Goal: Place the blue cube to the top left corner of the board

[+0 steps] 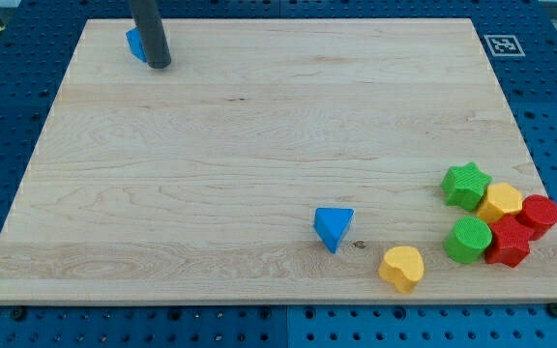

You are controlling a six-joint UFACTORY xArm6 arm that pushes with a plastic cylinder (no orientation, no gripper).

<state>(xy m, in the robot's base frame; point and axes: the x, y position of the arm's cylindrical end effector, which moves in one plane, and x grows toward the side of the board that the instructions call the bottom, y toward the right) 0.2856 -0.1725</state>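
Risk: blue cube [136,43] sits at the board [259,145] top-left, touching my tip [160,66] — further pushing drives it off the edge; no claw fitted, state indeterminable.

A pale wooden board [259,145] with fine horizontal grain fills most of the view. It lies on a blue bench [549,87] dotted with regular rows of holes. A black-and-white square marker [503,44] sits by the board's top right corner. Light is even.
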